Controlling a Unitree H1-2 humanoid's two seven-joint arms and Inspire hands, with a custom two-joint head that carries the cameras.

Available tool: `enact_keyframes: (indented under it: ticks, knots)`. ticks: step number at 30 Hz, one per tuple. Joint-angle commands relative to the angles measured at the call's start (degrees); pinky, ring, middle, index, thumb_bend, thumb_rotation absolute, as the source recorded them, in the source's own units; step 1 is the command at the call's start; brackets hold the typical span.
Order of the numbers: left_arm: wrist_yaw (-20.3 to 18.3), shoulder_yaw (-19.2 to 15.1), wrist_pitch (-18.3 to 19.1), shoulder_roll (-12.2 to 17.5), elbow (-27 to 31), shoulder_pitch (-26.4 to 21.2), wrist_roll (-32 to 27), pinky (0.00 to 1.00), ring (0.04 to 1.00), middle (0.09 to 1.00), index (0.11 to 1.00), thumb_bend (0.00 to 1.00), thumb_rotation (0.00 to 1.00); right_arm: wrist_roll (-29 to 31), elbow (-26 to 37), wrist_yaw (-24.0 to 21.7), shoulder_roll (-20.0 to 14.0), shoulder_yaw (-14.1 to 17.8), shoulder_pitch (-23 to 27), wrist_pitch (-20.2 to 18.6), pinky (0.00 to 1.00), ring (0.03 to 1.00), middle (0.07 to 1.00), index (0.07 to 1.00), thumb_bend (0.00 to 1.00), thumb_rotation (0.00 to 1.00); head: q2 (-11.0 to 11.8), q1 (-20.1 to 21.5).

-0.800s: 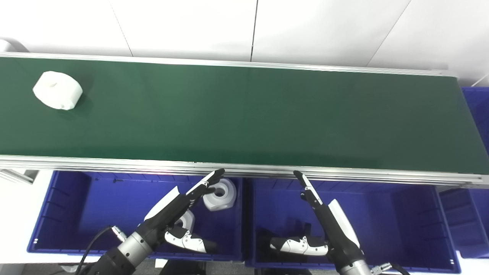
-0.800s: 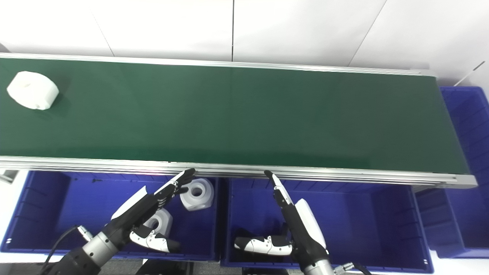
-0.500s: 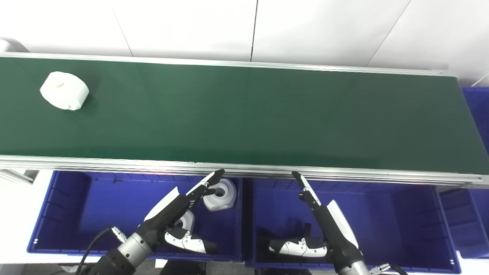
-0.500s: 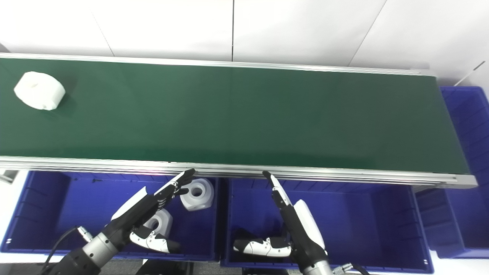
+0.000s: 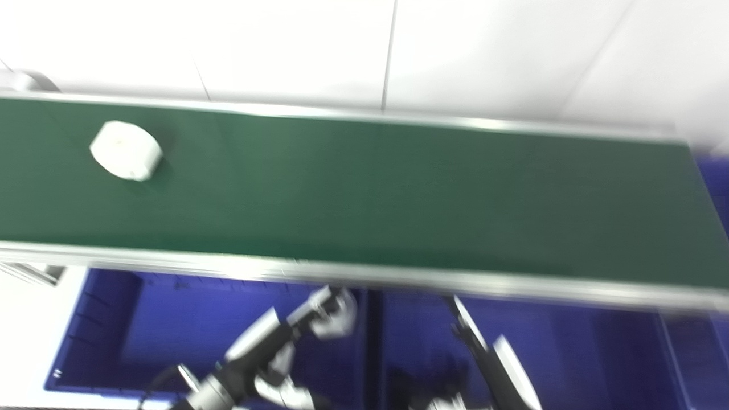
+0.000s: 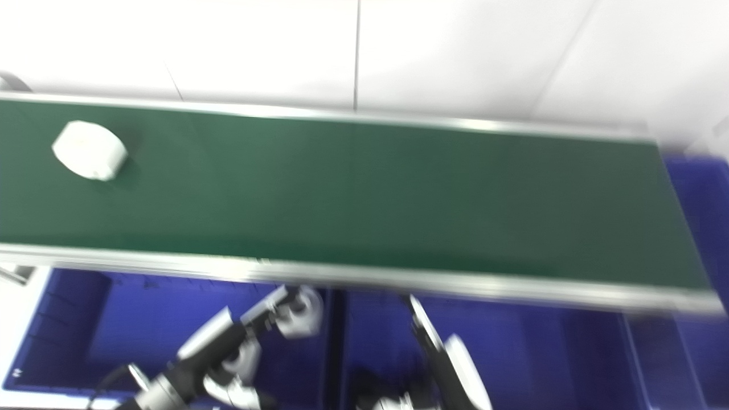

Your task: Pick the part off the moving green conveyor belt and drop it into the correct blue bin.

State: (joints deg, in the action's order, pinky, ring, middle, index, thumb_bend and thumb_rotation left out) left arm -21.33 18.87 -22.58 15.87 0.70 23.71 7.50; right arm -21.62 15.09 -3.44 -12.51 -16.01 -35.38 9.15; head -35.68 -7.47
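Note:
A white round part (image 5: 126,151) lies on the green conveyor belt (image 5: 370,193) at its far left; it also shows in the right eye view (image 6: 89,150). My left hand (image 5: 267,347) hangs open over the left blue bin (image 5: 142,324), fingers stretched toward the belt's near rail. My right hand (image 5: 490,364) hangs open over the middle blue bin (image 5: 598,353), fingers also stretched upward. Both hands hold nothing and are far from the part. The picture is blurred.
White parts lie in the left bin, one (image 5: 336,316) by my left hand's fingertips. Another blue bin (image 6: 703,228) stands past the belt's right end. A white wall runs behind the belt.
The whole picture has shifted down and blurred, so the camera moved. The white part has travelled to the right along the belt. Both hands keep their pose.

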Motion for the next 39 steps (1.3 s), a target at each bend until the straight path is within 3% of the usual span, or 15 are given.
enact_keyframes:
  ticks: [1,7,12,19,25,30,35,39]
  knots:
    - [0.9,0.5,-3.4,-0.4,-0.2,-0.3,0.3,0.90,0.976,1.000,0.987,0.92,0.48,0.7,0.0,0.9,-0.5,0.3,-0.2,4.0,0.92,1.000,1.000,1.000,0.97,0.41,1.2,-1.9]
    - [1.3,1.4,-4.2,-0.4,-2.5,-1.6,0.2,0.89,0.959,0.988,0.967,0.91,0.44,1.2,-2.4,0.8,-0.7,0.6,0.6,5.2,0.94,1.000,1.000,1.000,0.98,0.42,3.5,-2.4]
    - [2.8,2.0,-4.3,0.0,-3.0,-2.1,0.8,0.86,0.948,0.981,0.959,0.92,0.47,0.3,-3.5,1.2,-0.3,0.6,1.0,5.4,0.93,1.000,1.000,1.000,0.98,0.44,5.1,-2.6]
    - [3.8,2.6,-4.3,0.2,-3.9,-3.0,-2.4,0.83,0.924,0.962,0.934,0.90,0.42,0.1,-4.4,1.0,0.5,0.5,2.0,4.5,0.92,1.000,1.000,1.000,0.98,0.45,6.3,-2.6]
    - [3.9,1.6,-4.3,-0.2,-1.2,-2.6,-5.8,0.79,0.894,0.937,0.905,0.89,0.39,0.3,-5.3,1.1,1.1,0.6,2.7,4.7,0.91,0.998,1.000,1.000,0.98,0.43,6.6,-2.1]
    - [1.6,0.0,-4.3,-0.9,5.0,-2.4,-10.6,0.73,0.862,0.920,0.873,0.90,0.34,1.3,-5.3,0.5,1.0,0.7,3.2,4.7,0.88,0.990,1.000,1.000,0.96,0.40,5.6,-1.3]
    - [0.8,-2.1,-4.1,-0.7,11.4,-4.2,-13.3,0.74,0.872,0.935,0.885,0.93,0.33,1.2,-5.4,0.9,0.9,0.7,3.7,5.8,0.88,0.983,1.000,1.000,0.96,0.41,2.5,0.5]
    - [1.7,-5.1,-3.9,0.0,15.6,-6.5,-10.9,0.76,0.884,0.946,0.915,0.93,0.33,1.5,-4.2,0.9,0.8,0.9,3.6,5.8,0.89,0.976,1.000,1.000,0.96,0.41,0.4,0.7]
